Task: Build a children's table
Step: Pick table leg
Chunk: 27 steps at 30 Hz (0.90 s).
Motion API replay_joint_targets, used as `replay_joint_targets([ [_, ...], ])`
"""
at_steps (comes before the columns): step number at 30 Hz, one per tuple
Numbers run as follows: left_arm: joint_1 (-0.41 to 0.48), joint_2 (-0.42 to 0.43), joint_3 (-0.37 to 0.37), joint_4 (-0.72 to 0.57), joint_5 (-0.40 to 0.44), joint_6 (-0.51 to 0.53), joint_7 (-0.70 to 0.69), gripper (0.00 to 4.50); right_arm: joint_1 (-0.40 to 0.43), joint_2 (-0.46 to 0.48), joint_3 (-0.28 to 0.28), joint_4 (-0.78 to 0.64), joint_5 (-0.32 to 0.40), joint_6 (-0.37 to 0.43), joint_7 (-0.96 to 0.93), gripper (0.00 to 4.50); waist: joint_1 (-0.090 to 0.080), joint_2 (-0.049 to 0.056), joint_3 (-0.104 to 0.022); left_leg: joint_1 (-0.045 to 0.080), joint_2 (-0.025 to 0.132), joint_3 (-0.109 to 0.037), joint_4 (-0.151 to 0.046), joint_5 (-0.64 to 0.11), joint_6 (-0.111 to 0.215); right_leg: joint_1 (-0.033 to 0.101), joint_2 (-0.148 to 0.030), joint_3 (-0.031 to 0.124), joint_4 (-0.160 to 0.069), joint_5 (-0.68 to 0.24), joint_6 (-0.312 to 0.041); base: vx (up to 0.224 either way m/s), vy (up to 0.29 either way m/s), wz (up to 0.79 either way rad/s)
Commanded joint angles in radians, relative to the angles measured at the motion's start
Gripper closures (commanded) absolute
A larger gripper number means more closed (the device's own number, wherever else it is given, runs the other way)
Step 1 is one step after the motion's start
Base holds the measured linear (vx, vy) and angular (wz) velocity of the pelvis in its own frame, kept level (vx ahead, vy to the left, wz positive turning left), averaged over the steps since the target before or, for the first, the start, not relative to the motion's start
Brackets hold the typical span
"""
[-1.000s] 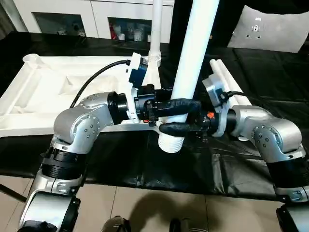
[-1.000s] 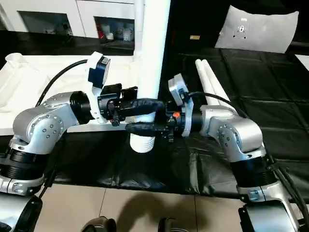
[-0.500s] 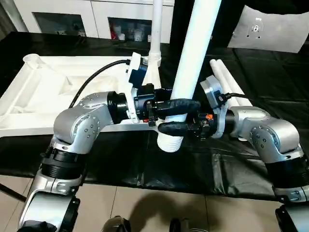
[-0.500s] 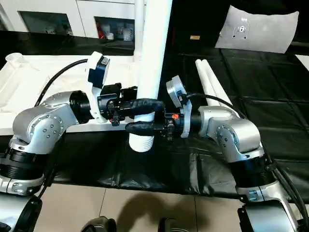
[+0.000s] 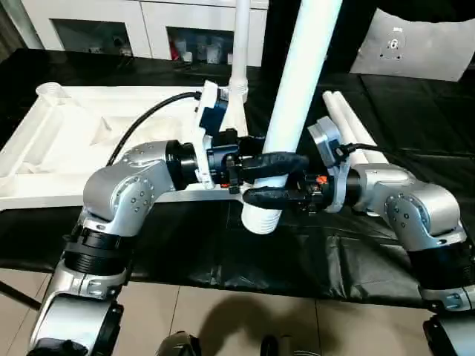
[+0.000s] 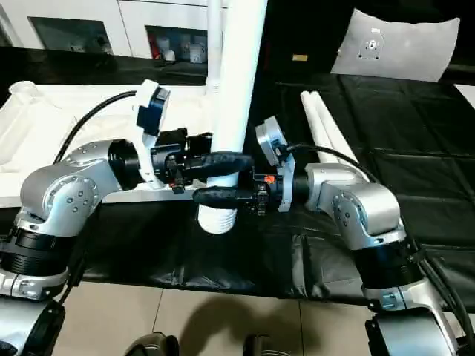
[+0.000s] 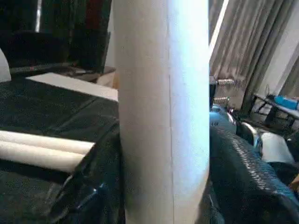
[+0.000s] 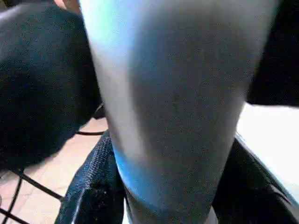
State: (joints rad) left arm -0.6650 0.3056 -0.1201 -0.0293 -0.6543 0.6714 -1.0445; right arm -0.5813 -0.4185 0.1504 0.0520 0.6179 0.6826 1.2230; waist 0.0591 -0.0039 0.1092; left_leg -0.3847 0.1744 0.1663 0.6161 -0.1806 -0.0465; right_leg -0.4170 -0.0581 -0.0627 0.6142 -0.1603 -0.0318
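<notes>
A white tubular leg (image 5: 297, 81) stands nearly upright in the air over the table's front edge, its ribbed end (image 5: 261, 217) pointing down. My left gripper (image 5: 286, 165) reaches in from the left and is shut on the leg. Just below it, my right gripper (image 5: 260, 195) comes from the right and is shut on the same leg. In the left wrist view the leg (image 7: 163, 107) sits between black fingers (image 7: 243, 177). The upside-down table top (image 5: 44, 159) lies at the left, with another leg (image 5: 240, 44) standing upright at its far right corner.
Two more white legs (image 5: 347, 124) lie side by side on the black-covered table (image 5: 415, 119) behind my right arm. A round corner socket (image 5: 48, 90) shows at the top's far left. White cabinets (image 5: 148, 22) stand behind, and tiled floor (image 5: 245, 319) lies below the front edge.
My right gripper's fingers have closed in on the leg and its wrist has turned a little. The leg leans slightly more to the right. The left arm has barely moved.
</notes>
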Motion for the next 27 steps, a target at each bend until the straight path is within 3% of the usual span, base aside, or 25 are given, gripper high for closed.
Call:
replay_joint_targets([
  [1, -0.012, -0.007, -0.027, -0.044, 0.000, 0.007, -0.001, 1.42, 0.008, 0.005, 0.003, -0.009, -0.005, -0.010, -0.013, 2.58, 0.004, -0.007, -0.099, 0.011, 0.044, -0.008, -0.061, -0.082, 0.053, 0.070, -0.076, 0.048, -0.067, -0.238, -0.201, 0.000, 0.000, 0.00],
  [11, -0.002, 0.001, -0.008, -0.032, 0.019, -0.008, 0.025, 0.65, 0.024, 0.022, -0.004, -0.016, -0.012, -0.020, -0.039, 2.58, 0.004, -0.003, -0.101, 0.010, 0.043, -0.009, -0.060, -0.082, 0.047, 0.072, -0.075, 0.048, -0.066, -0.225, -0.201, 0.000, 0.000, 0.00],
  [15, 0.040, -0.015, 0.078, -0.059, -0.105, 0.031, -0.002, 0.38, 0.035, 0.026, -0.022, -0.023, 0.002, -0.017, -0.054, 2.58, 0.004, -0.001, -0.101, 0.010, 0.042, -0.008, -0.060, -0.091, 0.039, 0.072, -0.075, 0.047, -0.065, -0.215, -0.216, 0.000, 0.000, 0.00],
  [20, 0.073, -0.049, 0.143, -0.038, -0.163, 0.032, 0.025, 0.06, 0.049, 0.026, -0.039, -0.026, 0.014, -0.016, -0.067, 2.58, 0.004, 0.002, -0.100, 0.013, 0.044, -0.009, -0.060, -0.111, 0.040, 0.070, -0.073, 0.047, -0.069, -0.228, -0.217, 0.000, 0.000, 0.00],
  [23, 0.073, -0.090, 0.225, 0.007, -0.227, 0.028, 0.077, 0.00, 0.060, 0.034, -0.050, -0.030, 0.017, -0.023, -0.082, 2.58, 0.008, 0.005, -0.101, 0.014, 0.042, -0.008, -0.059, -0.129, 0.032, 0.071, -0.073, 0.046, -0.072, -0.244, -0.217, 0.000, 0.000, 0.00],
  [25, 0.075, -0.119, 0.284, 0.036, -0.245, -0.008, 0.142, 0.00, 0.070, 0.047, -0.059, -0.037, 0.013, -0.040, -0.108, 2.58, 0.007, 0.005, -0.099, 0.014, 0.043, -0.011, -0.061, -0.141, 0.030, 0.071, -0.072, 0.044, -0.074, -0.264, -0.206, 0.000, 0.000, 0.00],
  [27, 0.063, -0.143, 0.318, 0.084, -0.189, -0.074, 0.242, 0.00, 0.079, 0.059, -0.048, -0.040, -0.030, -0.084, -0.148, 2.58, 0.005, 0.005, -0.100, 0.013, 0.042, -0.012, -0.061, -0.148, 0.028, 0.071, -0.072, 0.043, -0.078, -0.276, -0.191, 0.000, 0.000, 0.00],
])
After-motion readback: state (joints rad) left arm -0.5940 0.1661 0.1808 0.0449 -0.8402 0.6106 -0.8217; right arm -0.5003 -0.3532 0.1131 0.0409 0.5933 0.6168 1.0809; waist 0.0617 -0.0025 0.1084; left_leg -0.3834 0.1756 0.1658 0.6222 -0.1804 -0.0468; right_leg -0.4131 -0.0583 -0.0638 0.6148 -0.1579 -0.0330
